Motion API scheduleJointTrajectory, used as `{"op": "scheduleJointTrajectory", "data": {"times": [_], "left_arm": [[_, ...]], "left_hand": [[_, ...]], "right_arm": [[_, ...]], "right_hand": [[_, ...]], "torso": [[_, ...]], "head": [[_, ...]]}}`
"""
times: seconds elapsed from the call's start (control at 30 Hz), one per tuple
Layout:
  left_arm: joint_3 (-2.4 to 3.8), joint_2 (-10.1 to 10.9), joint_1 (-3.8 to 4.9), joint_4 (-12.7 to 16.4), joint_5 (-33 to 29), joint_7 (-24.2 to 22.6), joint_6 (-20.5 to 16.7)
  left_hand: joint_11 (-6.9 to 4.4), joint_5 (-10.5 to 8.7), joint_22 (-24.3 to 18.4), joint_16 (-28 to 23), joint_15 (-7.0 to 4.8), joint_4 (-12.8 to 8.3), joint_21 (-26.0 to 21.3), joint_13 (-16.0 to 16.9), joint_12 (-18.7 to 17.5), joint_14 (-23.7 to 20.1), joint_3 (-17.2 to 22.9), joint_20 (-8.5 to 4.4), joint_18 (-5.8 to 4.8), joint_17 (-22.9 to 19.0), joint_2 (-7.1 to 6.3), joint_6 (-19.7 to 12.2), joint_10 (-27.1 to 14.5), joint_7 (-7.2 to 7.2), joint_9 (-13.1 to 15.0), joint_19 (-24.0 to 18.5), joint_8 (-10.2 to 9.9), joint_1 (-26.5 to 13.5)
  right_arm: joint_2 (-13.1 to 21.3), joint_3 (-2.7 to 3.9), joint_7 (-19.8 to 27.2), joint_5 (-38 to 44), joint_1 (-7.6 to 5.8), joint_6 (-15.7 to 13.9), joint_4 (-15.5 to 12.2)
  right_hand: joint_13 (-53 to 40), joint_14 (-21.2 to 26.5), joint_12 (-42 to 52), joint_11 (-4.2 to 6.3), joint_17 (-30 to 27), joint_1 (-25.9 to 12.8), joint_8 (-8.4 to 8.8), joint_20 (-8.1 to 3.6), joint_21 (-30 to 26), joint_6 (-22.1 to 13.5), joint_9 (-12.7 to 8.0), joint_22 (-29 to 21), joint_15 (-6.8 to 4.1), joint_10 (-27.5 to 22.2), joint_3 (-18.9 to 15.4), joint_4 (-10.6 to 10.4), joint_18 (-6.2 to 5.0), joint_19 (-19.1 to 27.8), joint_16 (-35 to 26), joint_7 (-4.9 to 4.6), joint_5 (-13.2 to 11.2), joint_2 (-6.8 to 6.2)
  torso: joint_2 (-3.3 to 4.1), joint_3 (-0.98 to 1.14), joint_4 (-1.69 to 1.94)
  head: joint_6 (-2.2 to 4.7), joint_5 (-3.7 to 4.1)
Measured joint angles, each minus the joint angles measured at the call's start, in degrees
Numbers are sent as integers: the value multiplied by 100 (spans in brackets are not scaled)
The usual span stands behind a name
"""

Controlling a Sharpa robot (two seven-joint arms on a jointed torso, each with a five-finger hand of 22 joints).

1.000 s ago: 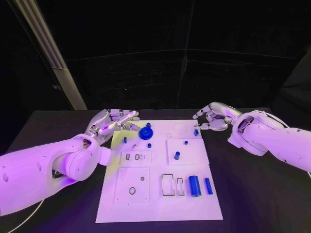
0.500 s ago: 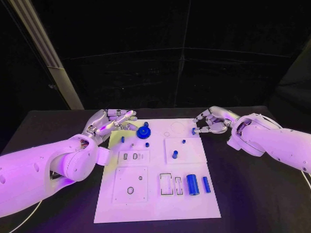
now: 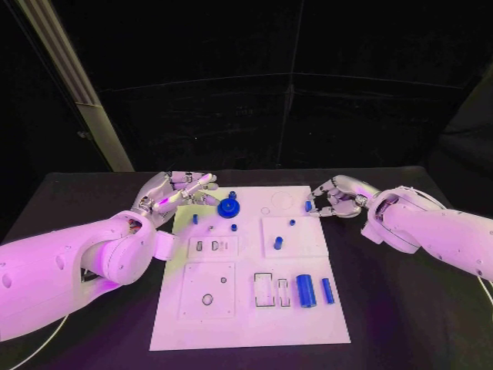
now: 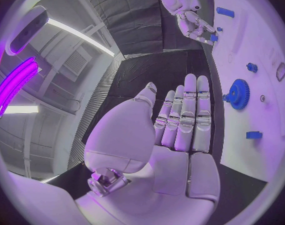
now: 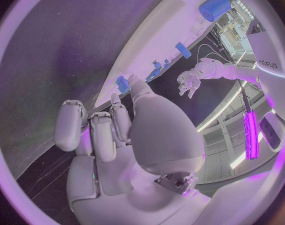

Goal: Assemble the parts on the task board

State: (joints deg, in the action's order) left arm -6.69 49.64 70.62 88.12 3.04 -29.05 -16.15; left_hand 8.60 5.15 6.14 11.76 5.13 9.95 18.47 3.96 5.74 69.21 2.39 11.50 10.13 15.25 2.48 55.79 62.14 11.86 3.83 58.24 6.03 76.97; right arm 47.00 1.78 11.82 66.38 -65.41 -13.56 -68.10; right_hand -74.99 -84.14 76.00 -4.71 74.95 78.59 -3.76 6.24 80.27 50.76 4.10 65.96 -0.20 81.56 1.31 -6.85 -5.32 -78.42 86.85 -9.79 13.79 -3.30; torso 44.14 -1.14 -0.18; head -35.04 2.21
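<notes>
Right hand (image 3: 337, 197) looks pinched on a small peg (image 3: 310, 206) at the board's (image 3: 246, 324) far right edge, left hand (image 3: 178, 190) open, so I'd seat it straight and slow.

task board (image 3: 246, 316) on table (image 3: 413, 324), parts (image 3: 306, 291) on board

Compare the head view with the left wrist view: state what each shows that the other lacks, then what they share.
Head view alone: the near half of the task board, with the big blue cylinder and the slimmer blue bar lying by the rectangular slots.

Left wrist view alone: the left hand's palm close up, fingers straight and together, holding nothing.

Both: the blue gear on the board's far end, and the right hand at the board's far right edge beside a small blue part.
</notes>
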Motion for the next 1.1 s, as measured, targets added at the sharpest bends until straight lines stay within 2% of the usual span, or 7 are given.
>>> {"op": "scheduleJointTrajectory", "data": {"times": [0.33,0.5,0.6,0.87,1.1], "left_arm": [[-3,-10,-2,-15,0,2,10],[-3,-12,-2,-23,0,4,14],[-4,-12,-2,-23,0,6,17],[-4,-8,-3,-24,-1,11,21],[-5,-4,-3,-24,-1,15,22]], "left_hand": [[0,0,0,0,0,0,0,0,0,0,0,0,0,-1,0,0,0,0,0,0,0,0],[0,0,-6,0,0,0,0,0,0,0,0,0,0,6,0,0,0,0,0,0,0,0],[0,0,-6,0,0,0,0,0,0,0,0,0,0,6,0,0,0,0,0,0,0,0],[0,0,-5,0,0,0,0,0,0,0,0,0,0,6,0,0,0,0,0,0,0,0],[0,0,-5,0,0,0,0,0,0,0,0,0,0,6,0,0,0,0,0,0,0,0]], "right_arm": [[-114,0,19,7,5,-2,107],[-165,0,40,9,7,-4,148],[-184,0,51,9,8,-4,165],[-199,0,65,14,8,-3,195],[-206,2,69,36,9,-6,200]], "right_hand": [[-2,0,2,0,-1,92,0,0,0,2,12,25,0,0,37,37,0,0,0,3,-151,134],[-12,0,55,2,-1,165,-45,0,0,146,33,76,0,2,116,116,0,0,0,14,-301,274],[-17,0,91,33,-1,177,-105,0,0,285,53,109,0,34,160,160,0,0,0,38,-405,353],[-33,4,122,83,-2,248,-201,-23,23,654,92,143,-4,83,328,292,-1,-23,0,137,-432,463],[-34,19,126,168,-2,285,-286,-94,23,947,106,165,-105,65,469,386,0,-51,0,236,-454,500]], "torso": [[-4,-2,0],[-4,-3,0],[-5,-3,0],[-8,-2,1],[-8,1,1]], "head": [[-4,14],[-11,18],[-23,19],[-29,14],[-33,13]]}}
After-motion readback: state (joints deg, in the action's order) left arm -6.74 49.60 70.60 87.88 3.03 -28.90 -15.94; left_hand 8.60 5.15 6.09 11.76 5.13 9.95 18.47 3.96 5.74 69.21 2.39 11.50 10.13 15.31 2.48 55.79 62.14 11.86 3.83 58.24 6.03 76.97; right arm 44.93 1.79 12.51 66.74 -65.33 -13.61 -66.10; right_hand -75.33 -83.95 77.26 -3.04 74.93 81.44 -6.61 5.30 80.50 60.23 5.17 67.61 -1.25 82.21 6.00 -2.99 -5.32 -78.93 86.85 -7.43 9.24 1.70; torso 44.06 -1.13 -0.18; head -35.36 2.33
